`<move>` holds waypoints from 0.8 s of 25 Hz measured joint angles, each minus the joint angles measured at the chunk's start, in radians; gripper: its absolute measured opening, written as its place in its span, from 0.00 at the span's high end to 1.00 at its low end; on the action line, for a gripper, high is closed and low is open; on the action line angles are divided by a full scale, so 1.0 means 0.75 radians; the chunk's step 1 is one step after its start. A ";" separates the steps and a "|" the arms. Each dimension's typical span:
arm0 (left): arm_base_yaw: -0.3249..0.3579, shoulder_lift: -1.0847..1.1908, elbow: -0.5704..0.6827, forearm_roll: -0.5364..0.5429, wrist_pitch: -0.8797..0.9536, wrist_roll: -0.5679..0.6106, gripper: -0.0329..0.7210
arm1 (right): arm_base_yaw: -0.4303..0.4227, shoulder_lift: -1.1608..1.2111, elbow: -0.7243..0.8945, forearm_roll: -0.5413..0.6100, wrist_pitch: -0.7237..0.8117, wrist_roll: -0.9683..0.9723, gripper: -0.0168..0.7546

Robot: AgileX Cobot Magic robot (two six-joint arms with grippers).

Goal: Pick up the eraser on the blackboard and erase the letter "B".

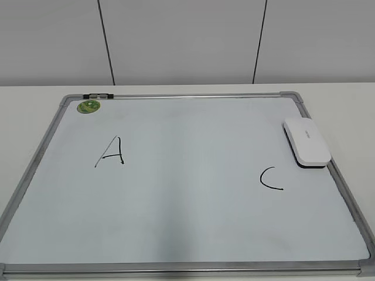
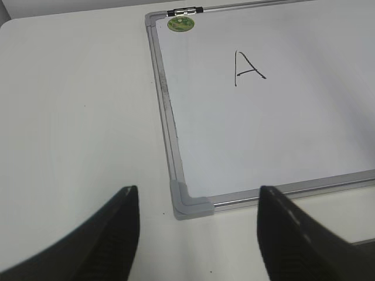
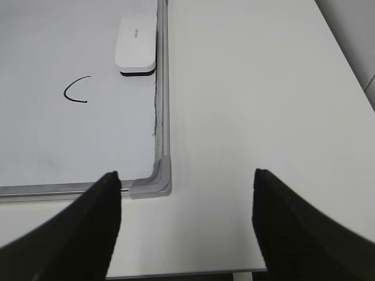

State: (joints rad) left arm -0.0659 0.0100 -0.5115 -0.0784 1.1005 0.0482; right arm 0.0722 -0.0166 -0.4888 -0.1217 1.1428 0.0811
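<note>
Both grippers, left [image 2: 196, 234] and right [image 3: 186, 225], gape wide and empty. The eraser [image 1: 306, 142] lies on the blackboard's [image 1: 176, 218] far right edge, long axis running near-to-far, beside the "C" [image 1: 270, 178].

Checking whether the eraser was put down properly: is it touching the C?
Apart. The exterior view shows bare board between the eraser and the C; the right wrist view shows the same gap.
</note>
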 joint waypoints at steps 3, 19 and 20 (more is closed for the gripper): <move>0.000 0.000 0.000 0.000 0.000 0.000 0.34 | 0.000 0.000 0.000 0.000 0.000 0.000 0.31; 0.000 0.000 0.000 0.014 0.000 0.000 0.34 | 0.000 0.000 0.000 0.016 -0.002 -0.005 0.31; 0.000 0.000 0.000 0.014 0.000 0.000 0.34 | 0.000 0.000 0.000 0.020 -0.002 -0.015 0.31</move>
State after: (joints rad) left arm -0.0659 0.0100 -0.5115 -0.0680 1.1005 0.0482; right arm 0.0722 -0.0166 -0.4888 -0.1068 1.1410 0.0701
